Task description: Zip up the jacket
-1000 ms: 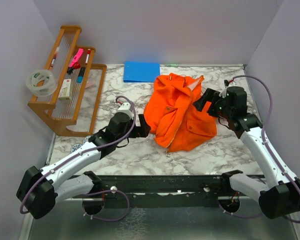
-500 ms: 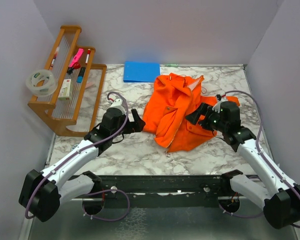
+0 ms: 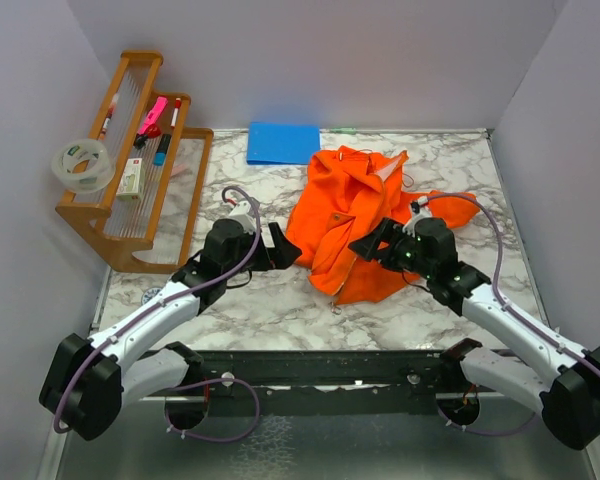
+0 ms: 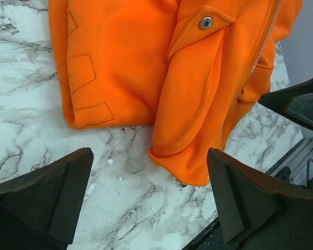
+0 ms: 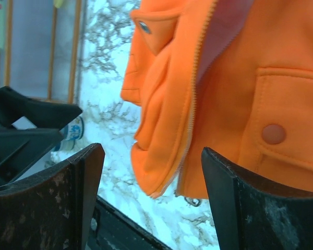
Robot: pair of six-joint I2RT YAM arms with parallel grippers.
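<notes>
Top external view is showing the jacket [image 3: 355, 225] lying crumpled on the marble table [image 3: 270, 300], right of the middle and reaching toward the far edge, its front unzipped. A flat blue rectangle [image 3: 283, 143] is lying at the far edge, just beside the collar.

Along the left edge, toward the far left corner, a wooden rack [image 3: 115, 243] is holding a pink marker [image 3: 152, 117], a blue marker [image 3: 162, 150], a red-capped pen [image 3: 176, 110] and a small white box [image 3: 132, 177]; a clear tape roll [image 3: 83, 165] is sitting at its outer side.

The left gripper [image 3: 283, 248] is hovering just beside the jacket's left side. The left wrist view is showing its jaws spread wide and gripping nothing, framing the near hem, a metal snap [image 4: 205, 22] and the zipper [image 4: 261, 47].

The right gripper [image 3: 372, 243] is hanging over the jacket's near right part, jaws likewise wide apart and empty, with the zipper's lower end between them.
</notes>
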